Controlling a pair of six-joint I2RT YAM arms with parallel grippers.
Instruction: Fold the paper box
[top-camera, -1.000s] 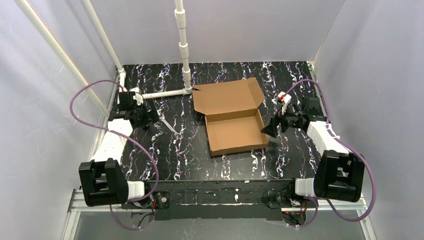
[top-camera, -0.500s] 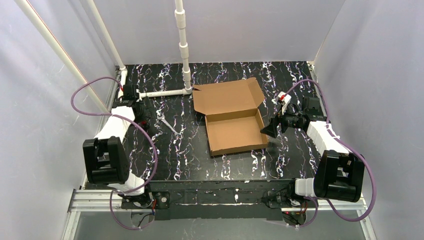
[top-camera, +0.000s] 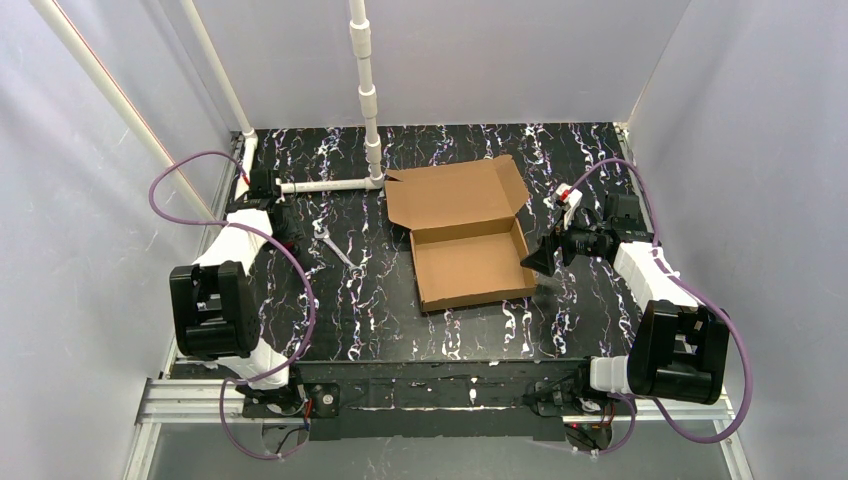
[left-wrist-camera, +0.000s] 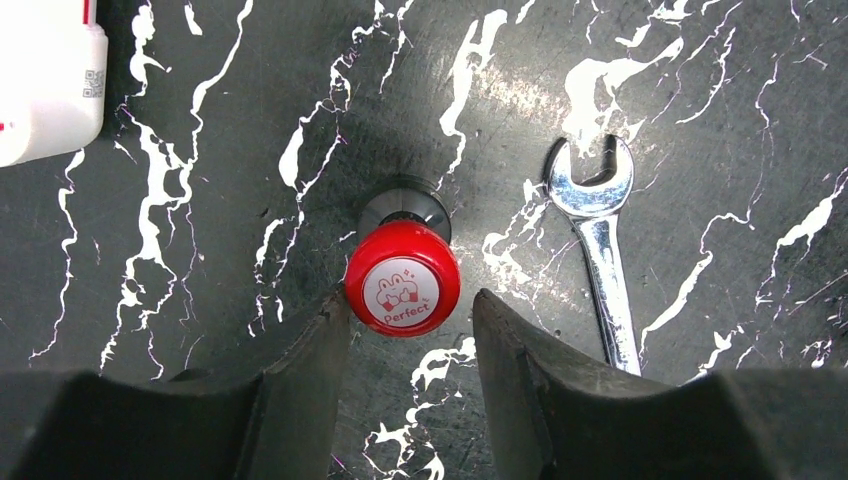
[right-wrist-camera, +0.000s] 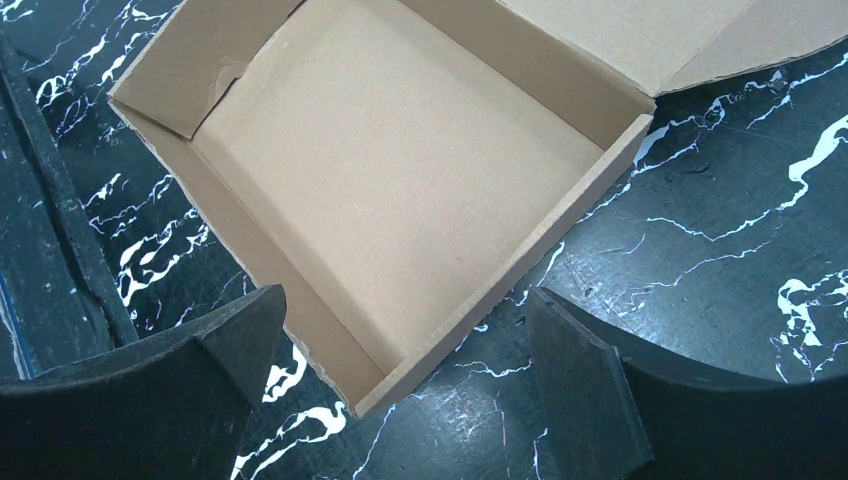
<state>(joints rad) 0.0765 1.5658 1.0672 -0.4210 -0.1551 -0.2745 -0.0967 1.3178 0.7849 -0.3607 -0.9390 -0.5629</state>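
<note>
Marbled table (top-camera: 370, 300), paper box (top-camera: 470, 265), "Perfect" red cap (left-wrist-camera: 403, 279)

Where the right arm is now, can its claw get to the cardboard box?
Probably yes. The right claw is open and sits right by a corner of the cardboard box, and nothing lies between them.

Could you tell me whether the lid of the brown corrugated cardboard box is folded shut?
No, the brown corrugated cardboard box is open: its lid is swung back and the bare inside floor shows.
</note>
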